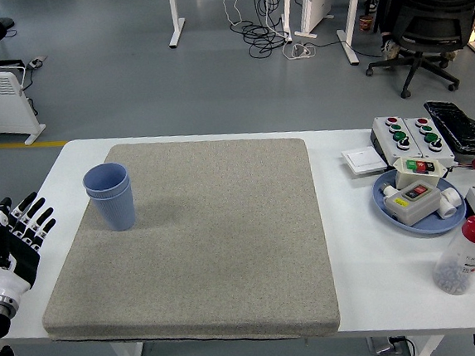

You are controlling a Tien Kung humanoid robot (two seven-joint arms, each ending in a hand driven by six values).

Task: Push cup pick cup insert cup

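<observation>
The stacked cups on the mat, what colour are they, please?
Light blue cups, clearest in the head view.

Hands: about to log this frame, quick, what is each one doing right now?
Left hand: open, fingers spread, holding nothing, off the table's left edge, apart from the stacked blue cups.
Right hand: not in view.
</observation>
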